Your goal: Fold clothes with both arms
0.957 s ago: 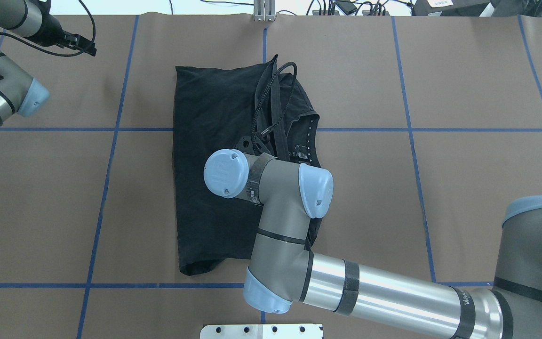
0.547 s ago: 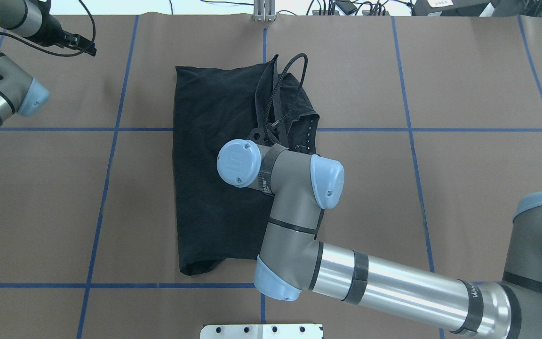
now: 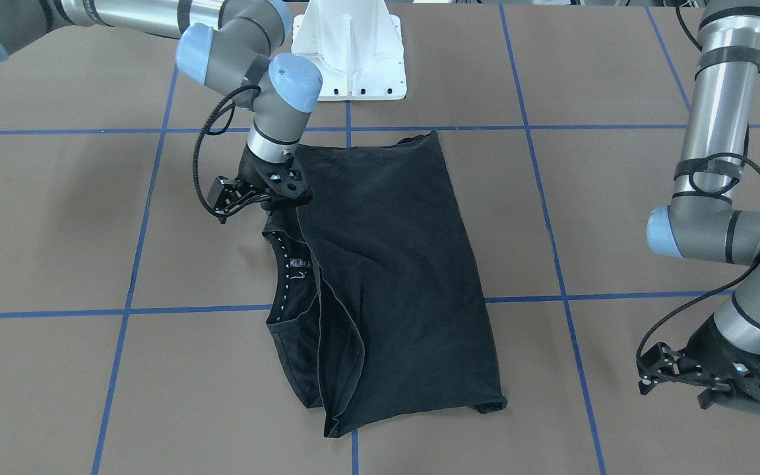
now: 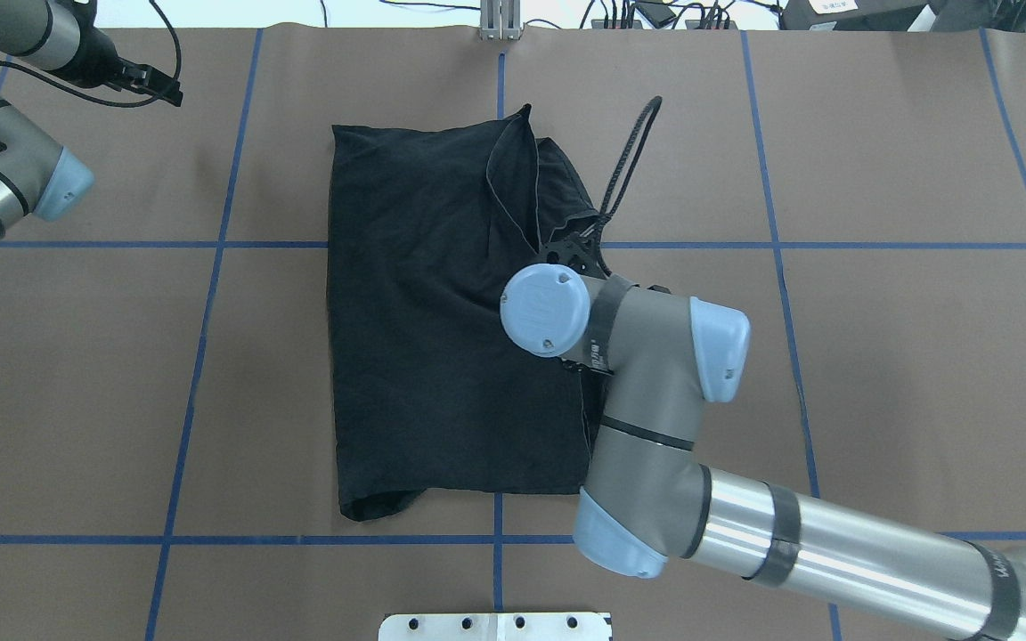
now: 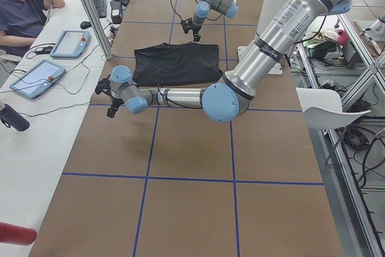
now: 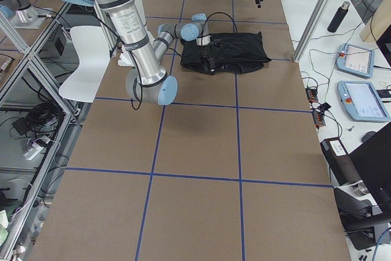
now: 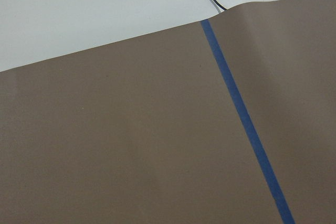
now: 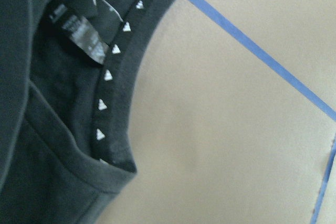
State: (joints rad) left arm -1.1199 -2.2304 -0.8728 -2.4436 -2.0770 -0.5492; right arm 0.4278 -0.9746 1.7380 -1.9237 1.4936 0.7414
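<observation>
no readable text anywhere; neck label [image 8: 81,38] of the T-shirt [image 8: 47,145] too blurred

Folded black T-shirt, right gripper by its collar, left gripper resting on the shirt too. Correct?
No: the left gripper is off the T-shirt, over bare table well to one side, per the overhead exterior view. The right gripper is by the collar.

T-shirt [image 4: 424,312] lies at the middle of the table [image 4: 878,356].
The right gripper [image 3: 258,192] is at its right edge beside the collar [image 3: 282,267]; the left gripper [image 3: 716,386] is well apart, far left.
</observation>
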